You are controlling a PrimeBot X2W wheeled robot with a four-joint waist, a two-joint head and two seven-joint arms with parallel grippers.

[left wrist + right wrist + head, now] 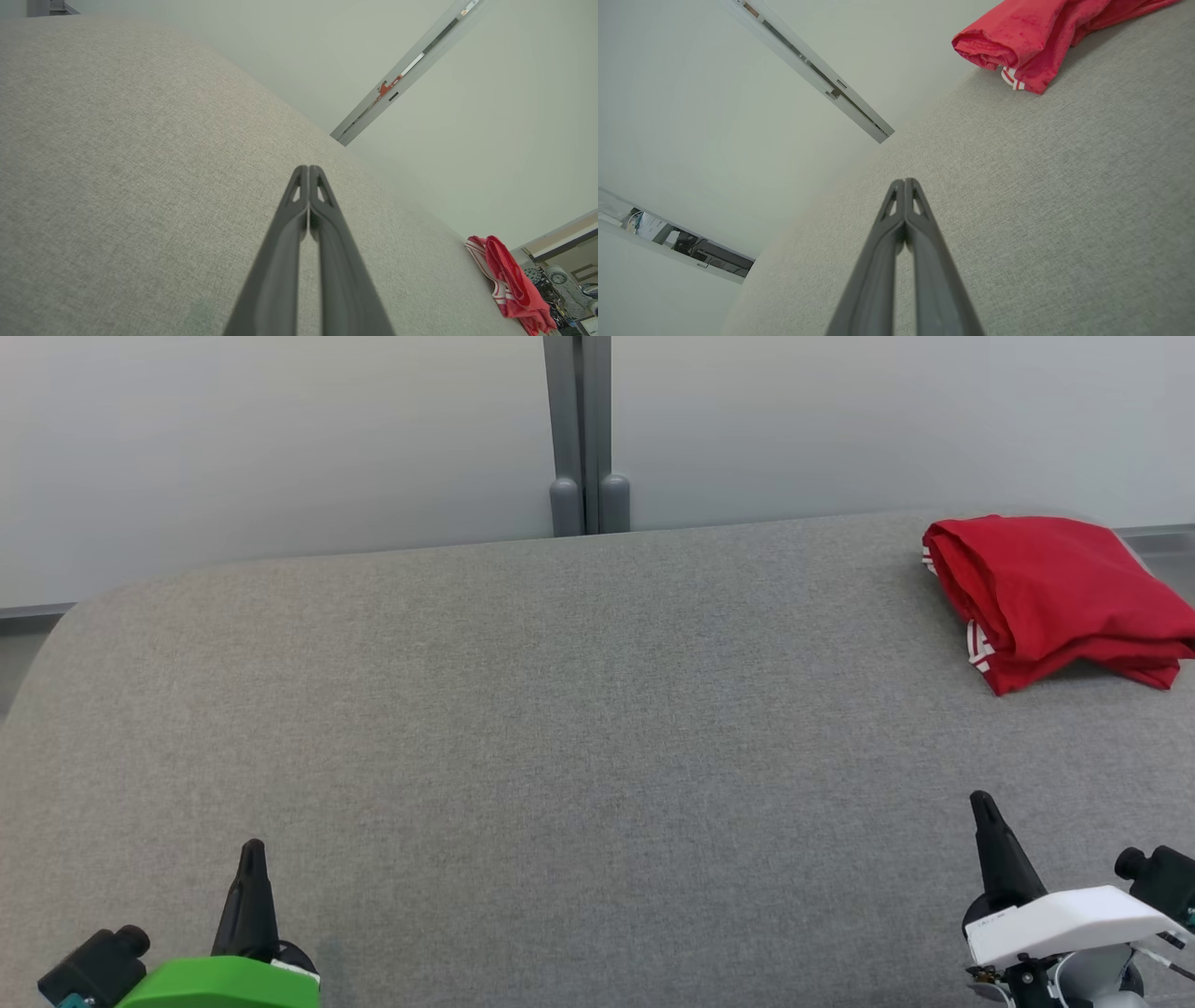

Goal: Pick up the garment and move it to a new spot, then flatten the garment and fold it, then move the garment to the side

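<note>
Resting low at the near edge of the grey surface (560, 728): left gripper (252, 857) and right gripper (982, 807), both empty. Left fingers (280, 261) pressed together, right fingers (878, 270) likewise, nothing between them. Red garment (1055, 593) lies at the far right of the surface, well apart from both grippers, stacked in layers, white-striped trim (978, 649) showing at one edge. Judgement: it looks folded and set to the side, so the task reads as done or nearly so. Fold loose, somewhat uneven; no step evidently left.
</note>
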